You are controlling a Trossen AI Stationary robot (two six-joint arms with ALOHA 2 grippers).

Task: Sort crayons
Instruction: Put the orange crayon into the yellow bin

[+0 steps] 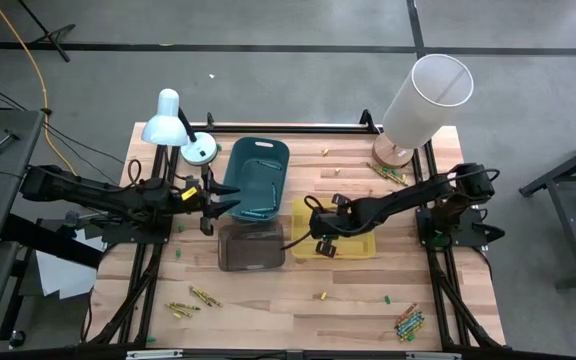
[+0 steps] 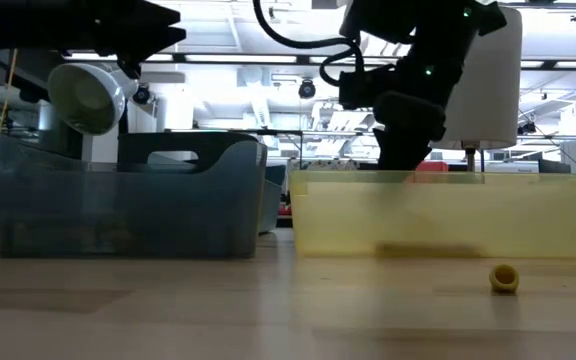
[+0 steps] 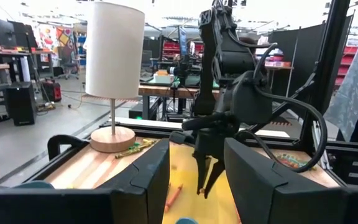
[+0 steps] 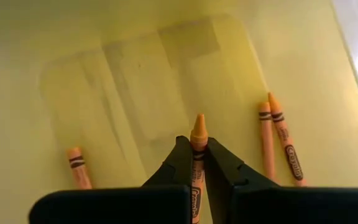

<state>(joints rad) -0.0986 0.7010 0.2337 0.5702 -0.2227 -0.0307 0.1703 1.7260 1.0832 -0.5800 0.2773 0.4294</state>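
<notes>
My right gripper (image 1: 320, 243) points steeply down into the yellow bin (image 1: 298, 207) and is shut on an orange crayon (image 4: 198, 134). Three more orange crayons lie flat on the bin's floor (image 4: 78, 167) (image 4: 266, 140) (image 4: 286, 146). My left gripper (image 1: 225, 205) hangs open and level over the left edge of the teal bin (image 1: 258, 172), with nothing between its fingers (image 3: 146, 180). In the left wrist view it faces the right gripper (image 3: 205, 182). Other crayons lie in heaps on the table at the near left (image 1: 192, 300), the near right (image 1: 409, 322) and by the lamp foot (image 1: 392, 173). My right gripper pinches the orange crayon between its two fingers, on the wrapped shaft just behind the pointed end (image 4: 197, 152). The crayon lies along the fingers, and its tip (image 4: 199, 121) sticks out past them toward the bin floor. The fingers come slanting from above. Whether the tip touches the floor I cannot tell.
A white desk lamp (image 1: 171, 120) stands at the far left and a lamp with a white shade (image 1: 426, 98) at the far right. Single crayons lie on the wood near the front (image 1: 321, 296) (image 1: 386, 298). A small yellow bit (image 2: 504, 278) lies before the yellow bin's wall (image 2: 438, 215).
</notes>
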